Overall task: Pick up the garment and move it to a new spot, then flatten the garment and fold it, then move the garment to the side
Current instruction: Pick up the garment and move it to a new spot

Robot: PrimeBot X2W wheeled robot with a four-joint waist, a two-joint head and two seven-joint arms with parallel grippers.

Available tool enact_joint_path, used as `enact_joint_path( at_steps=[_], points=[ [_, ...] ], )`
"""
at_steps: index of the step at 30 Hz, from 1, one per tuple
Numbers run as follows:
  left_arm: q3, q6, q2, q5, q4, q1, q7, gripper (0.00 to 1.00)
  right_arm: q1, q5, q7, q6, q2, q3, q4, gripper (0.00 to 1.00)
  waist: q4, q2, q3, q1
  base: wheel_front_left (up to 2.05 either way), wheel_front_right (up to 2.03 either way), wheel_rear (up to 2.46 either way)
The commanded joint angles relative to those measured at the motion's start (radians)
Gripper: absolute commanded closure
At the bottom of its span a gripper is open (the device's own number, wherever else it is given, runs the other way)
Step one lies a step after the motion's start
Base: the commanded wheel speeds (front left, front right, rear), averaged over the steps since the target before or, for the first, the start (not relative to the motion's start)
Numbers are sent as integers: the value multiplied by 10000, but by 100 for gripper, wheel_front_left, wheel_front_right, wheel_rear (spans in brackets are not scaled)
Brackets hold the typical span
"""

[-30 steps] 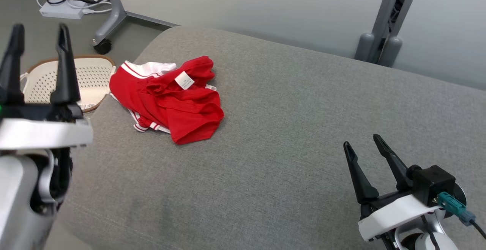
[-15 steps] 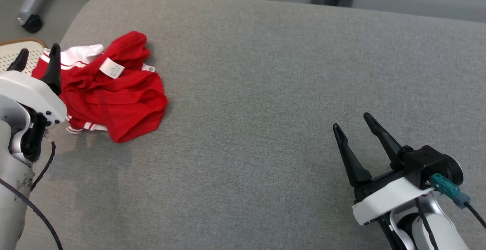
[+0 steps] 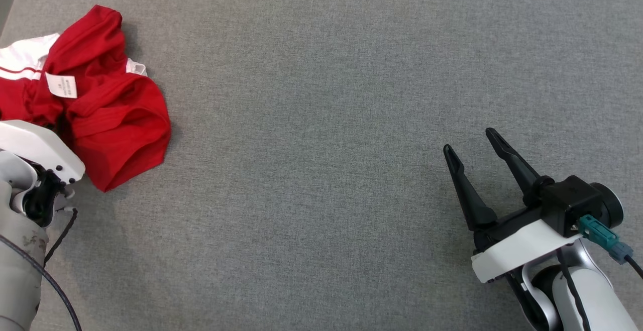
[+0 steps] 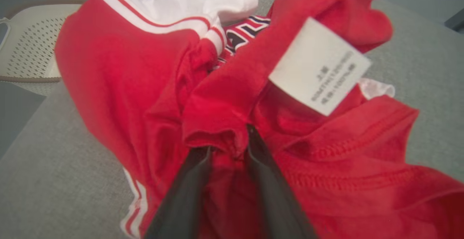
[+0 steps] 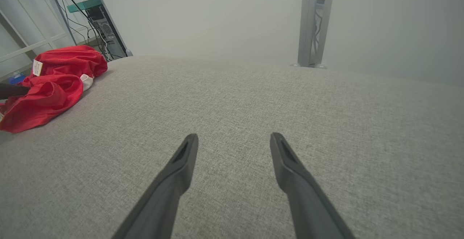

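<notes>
two changes mark this moment: the left gripper (image 4: pixel 229 141), raised and spread wide a second ago, has come down into the red garment (image 3: pixel 115 120), and its fingers have drawn in to pinch a raised fold of cloth. the garment's shift in the head view is the camera tipping down, not the cloth moving. it lies crumpled at the left end of the grey cushion (image 3: pixel 321 95). the grasp looks made, so the lift to a new spot seems next. the right gripper (image 3: pixel 468 140) hangs spread and empty, well apart from the garment. the left wrist view shows the pinch itself, the white label (image 4: pixel 319 66) and a perforated basket (image 4: pixel 25 50) beyond the cushion; from the head, the wrist housing covers that contact.
</notes>
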Motion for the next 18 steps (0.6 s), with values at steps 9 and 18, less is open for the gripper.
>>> enact_joint_path(
  at_steps=[9,18],
  points=[
    [105,-205,474,283,-150,-700,-2745,100,50,22,-312,-3,83,-219,196,0,114,0,-706,0,0,0,0],
    [899,1154,979,1127,-3323,544,-3457,100,664,136,-738,-3,429,-524,471,0,-3,0,-2264,0,0,0,0]
  ],
)
